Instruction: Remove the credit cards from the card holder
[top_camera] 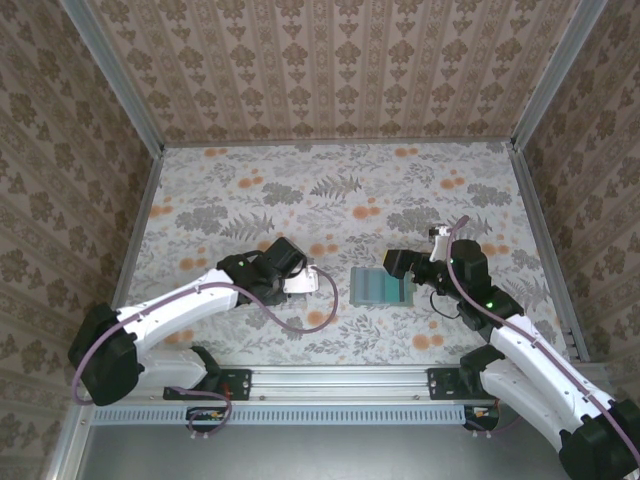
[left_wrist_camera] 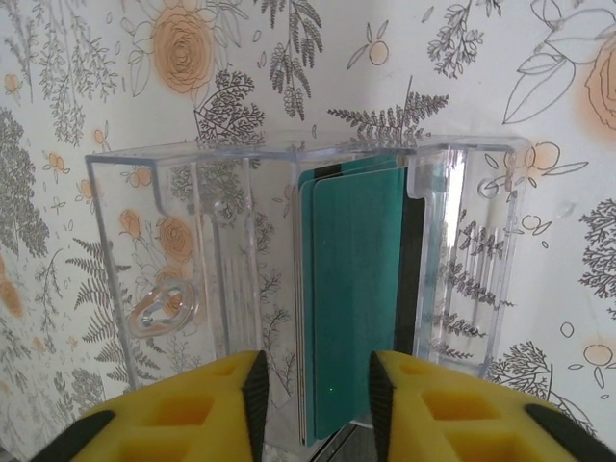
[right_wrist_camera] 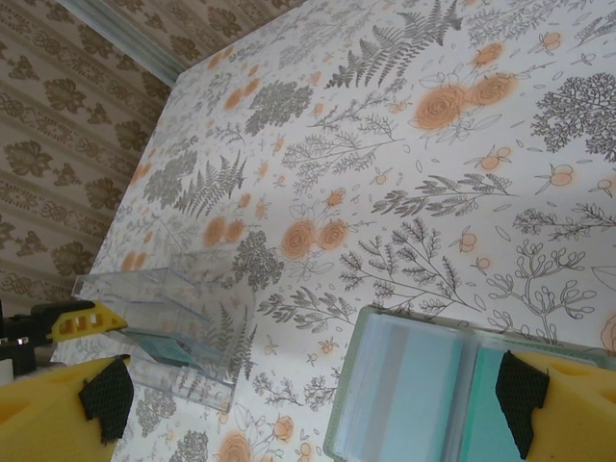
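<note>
The card holder (top_camera: 380, 288) lies open on the table's near middle, grey-blue inside with a sage-green rim (right_wrist_camera: 404, 385). A teal credit card (right_wrist_camera: 481, 404) shows in its right panel. My right gripper (right_wrist_camera: 313, 399) hovers just above the holder, open wide and gripping nothing, at the holder's right end in the top view (top_camera: 408, 268). More teal credit cards (left_wrist_camera: 351, 289) sit in a clear plastic tray (left_wrist_camera: 192, 279). My left gripper (left_wrist_camera: 313, 395) is open, and its yellow fingers (left_wrist_camera: 202, 409) straddle the near end of those cards.
The clear tray (top_camera: 318, 284) rests left of the holder with a small gap between them; it also appears in the right wrist view (right_wrist_camera: 164, 327). A purple cable (top_camera: 300, 325) on my left arm loops above the floral table in front of the tray. Patterned walls enclose the table.
</note>
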Action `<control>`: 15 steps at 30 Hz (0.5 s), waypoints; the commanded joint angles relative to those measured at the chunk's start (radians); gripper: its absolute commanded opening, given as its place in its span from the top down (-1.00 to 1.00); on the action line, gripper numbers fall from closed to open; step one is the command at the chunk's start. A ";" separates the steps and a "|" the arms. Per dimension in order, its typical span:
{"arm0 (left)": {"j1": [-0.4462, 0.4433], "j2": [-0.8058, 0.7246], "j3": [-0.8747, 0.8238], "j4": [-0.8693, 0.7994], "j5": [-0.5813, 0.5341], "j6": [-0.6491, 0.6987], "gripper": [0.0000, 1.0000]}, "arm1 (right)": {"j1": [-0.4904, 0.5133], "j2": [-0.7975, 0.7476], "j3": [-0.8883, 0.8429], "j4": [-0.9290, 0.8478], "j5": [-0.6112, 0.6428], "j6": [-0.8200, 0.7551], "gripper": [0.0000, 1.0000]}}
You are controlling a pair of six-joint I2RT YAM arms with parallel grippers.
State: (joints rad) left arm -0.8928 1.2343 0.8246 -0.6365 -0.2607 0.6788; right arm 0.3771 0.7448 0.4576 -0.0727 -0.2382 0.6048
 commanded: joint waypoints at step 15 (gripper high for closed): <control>0.096 -0.167 0.155 0.166 0.334 -0.777 -0.96 | 0.006 0.098 0.006 -0.146 0.082 0.024 -0.97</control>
State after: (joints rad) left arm -0.8211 1.0698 0.9344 -0.5282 -0.0299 0.1780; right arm 0.3779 0.8360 0.4576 -0.1539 -0.2085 0.6083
